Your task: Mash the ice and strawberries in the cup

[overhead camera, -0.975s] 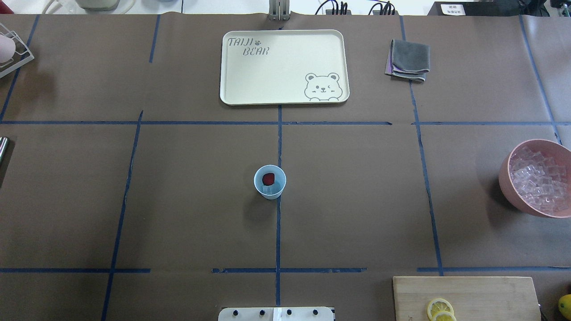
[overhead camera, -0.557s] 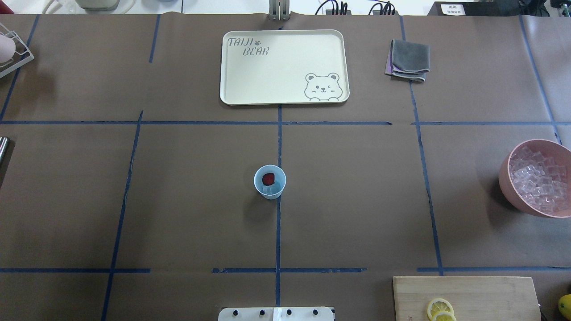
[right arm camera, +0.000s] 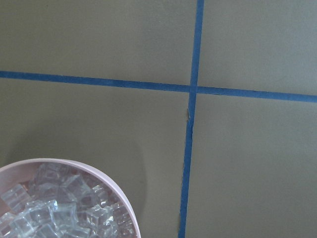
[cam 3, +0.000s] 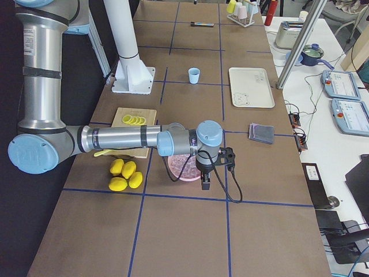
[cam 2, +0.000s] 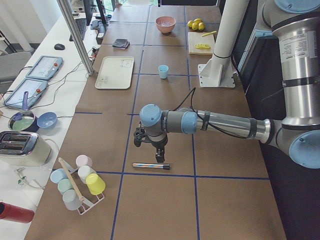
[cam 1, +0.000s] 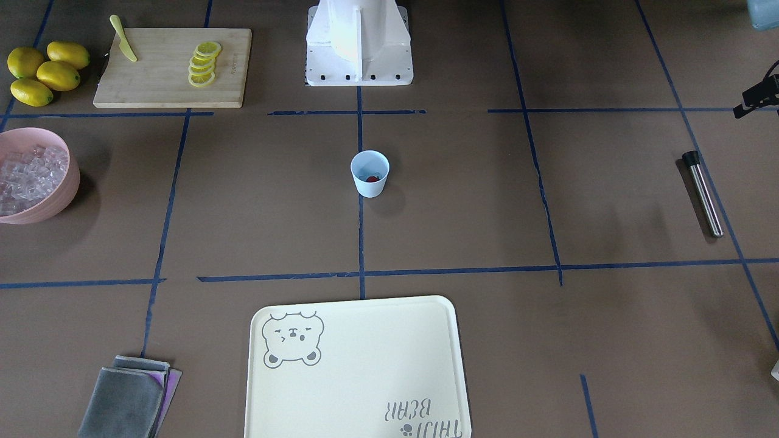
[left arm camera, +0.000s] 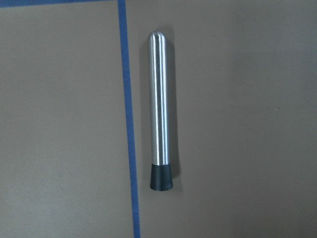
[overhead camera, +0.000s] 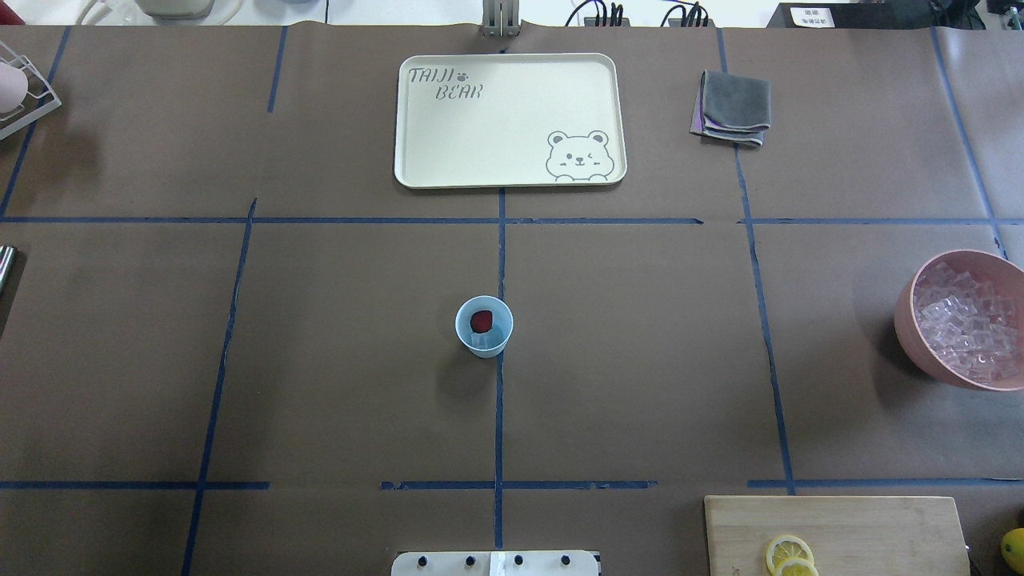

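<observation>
The pale blue cup stands upright at the table's middle, also in the front view. A dark-red strawberry lies inside it with a clear ice piece beside it. More ice fills the pink bowl at the right edge. A steel muddler with a black tip lies flat at the far left. My left gripper hovers high above it. My right gripper hangs beside the pink bowl. I cannot tell whether either is open or shut.
A cream bear tray and a folded grey cloth lie at the far side. A cutting board with lemon slices, a yellow knife and whole lemons sit near the robot's right. A cup rack stands far left.
</observation>
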